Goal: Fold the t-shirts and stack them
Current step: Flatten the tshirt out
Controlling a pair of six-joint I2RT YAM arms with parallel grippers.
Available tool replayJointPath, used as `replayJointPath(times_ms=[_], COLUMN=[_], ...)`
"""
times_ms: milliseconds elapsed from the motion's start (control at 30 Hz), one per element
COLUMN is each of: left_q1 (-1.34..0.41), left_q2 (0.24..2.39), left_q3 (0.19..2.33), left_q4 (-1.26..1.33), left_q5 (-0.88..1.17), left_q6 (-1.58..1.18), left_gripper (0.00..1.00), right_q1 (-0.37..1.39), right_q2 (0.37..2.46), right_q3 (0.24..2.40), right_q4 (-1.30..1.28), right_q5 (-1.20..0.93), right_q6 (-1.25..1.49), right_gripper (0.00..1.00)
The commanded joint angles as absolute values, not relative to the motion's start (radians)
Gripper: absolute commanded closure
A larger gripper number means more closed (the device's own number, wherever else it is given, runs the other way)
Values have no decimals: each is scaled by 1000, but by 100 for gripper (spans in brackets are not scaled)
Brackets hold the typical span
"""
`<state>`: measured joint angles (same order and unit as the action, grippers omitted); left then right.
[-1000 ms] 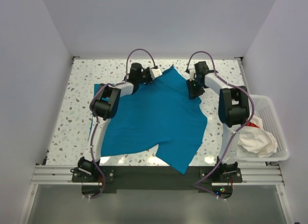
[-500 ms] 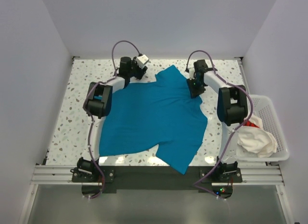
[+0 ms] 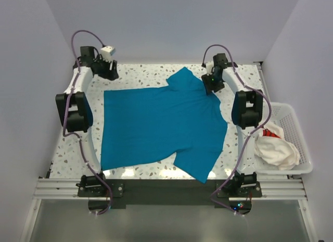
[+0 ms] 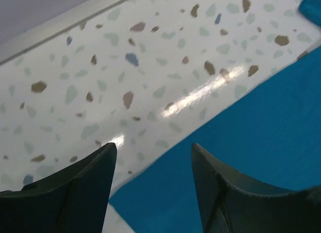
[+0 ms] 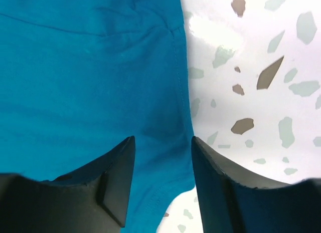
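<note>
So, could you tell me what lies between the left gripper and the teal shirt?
Top view: only bare table separates left gripper and shirt.

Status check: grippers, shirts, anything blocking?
Left gripper open, empty, far left, off the cloth. Right gripper open, empty, over far edge of teal t-shirt. Shirt spread out, unfolded; white t-shirt bunched in mesh basket. No obstruction seen.

The left arm and right arm have white links, black cylindrical joints and looping purple cables; the left gripper and right gripper carry dark wedge-shaped fingers.
</note>
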<state>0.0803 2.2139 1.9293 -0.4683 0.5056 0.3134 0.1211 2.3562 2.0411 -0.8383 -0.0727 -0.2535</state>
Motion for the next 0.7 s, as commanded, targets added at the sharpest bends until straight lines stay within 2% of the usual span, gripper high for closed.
replayJointPath(times_ms=[0, 200, 267, 433, 667], left_q1=[144, 149, 147, 141, 133], left_q2=[2166, 2216, 2241, 2310, 2486], left_q3=[1904, 1897, 1914, 1939, 2130], left_q4=[-686, -755, -769, -772, -819], left_q5=[473, 371, 329, 226, 138], left_q6=[360, 413, 391, 380, 403], left_gripper=[35, 42, 45, 45, 50], right_q1=[123, 160, 170, 187, 193], right_q2=[2307, 2434, 2450, 2496, 2572], right_q3=[2129, 2261, 2260, 2249, 2288], right_q4=[-862, -890, -873, -855, -802], right_q5=[-175, -94, -54, -3, 116], right_q6=[-298, -336, -350, -382, -406], right_gripper=[46, 60, 60, 60, 65])
